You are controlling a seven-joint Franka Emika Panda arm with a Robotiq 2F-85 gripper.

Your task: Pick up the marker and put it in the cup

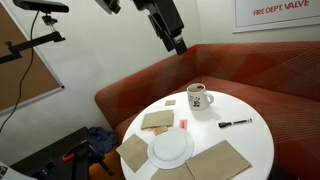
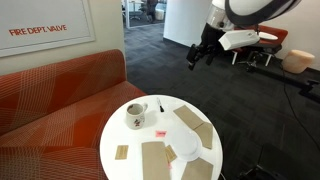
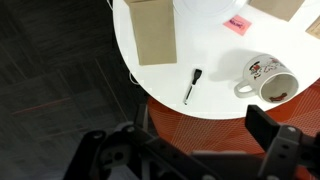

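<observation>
Wrist view: the thin black marker [image 3: 191, 86] lies near the white ceramic mug [image 3: 268, 80]; the gripper [image 3: 203, 125] (its body cut off below) gapes wide, holding nothing.

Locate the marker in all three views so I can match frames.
In an exterior view: marker on the right side of the table, right of the cup.
In an exterior view: marker, a faint dark line near the far table edge, up-right of the cup.
Wrist view: marker mid-frame near the table edge, left of the cup.
Shared landmark: the cup, beside the marker everywhere.
</observation>
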